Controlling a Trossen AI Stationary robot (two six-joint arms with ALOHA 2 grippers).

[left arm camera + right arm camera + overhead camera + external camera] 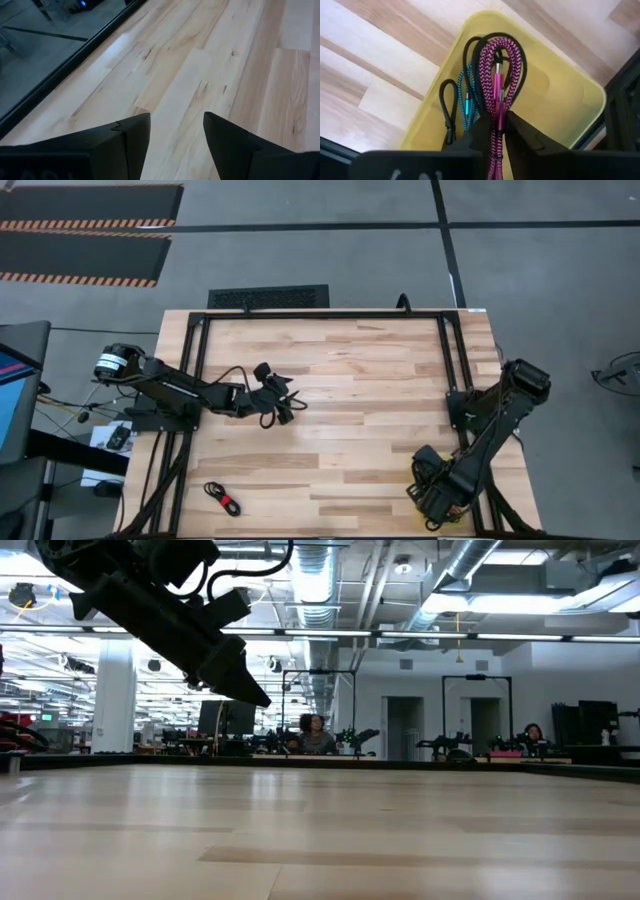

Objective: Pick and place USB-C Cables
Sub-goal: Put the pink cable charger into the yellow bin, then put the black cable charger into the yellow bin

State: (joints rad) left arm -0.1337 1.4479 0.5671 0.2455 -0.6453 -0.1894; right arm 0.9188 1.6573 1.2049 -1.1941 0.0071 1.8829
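My right gripper (499, 131) hangs over the yellow tray (570, 100) at the table's near right corner (440, 498) and is shut on the magenta cable (500, 60). A teal cable (467, 100) and a black cable (447, 112) lie inside the tray. A black-red cable (222, 498) lies flat on the table near its near left edge. My left gripper (290, 405) is open and raised above bare wood at the table's left middle (176, 130), holding nothing. My right gripper pinches the magenta cable between its two fingers at the bundle's connector end (498, 112), coming from above. The looped part (502, 47) reaches out past the fingertips over the tray's inside. Whether the loop rests on the tray floor, I cannot tell.
The table's dark metal frame (455, 360) runs along its edges and stands close beside the tray. Bare wood fills the middle of the table (350, 400). People sit at benches in the room beyond the far edge (315, 735).
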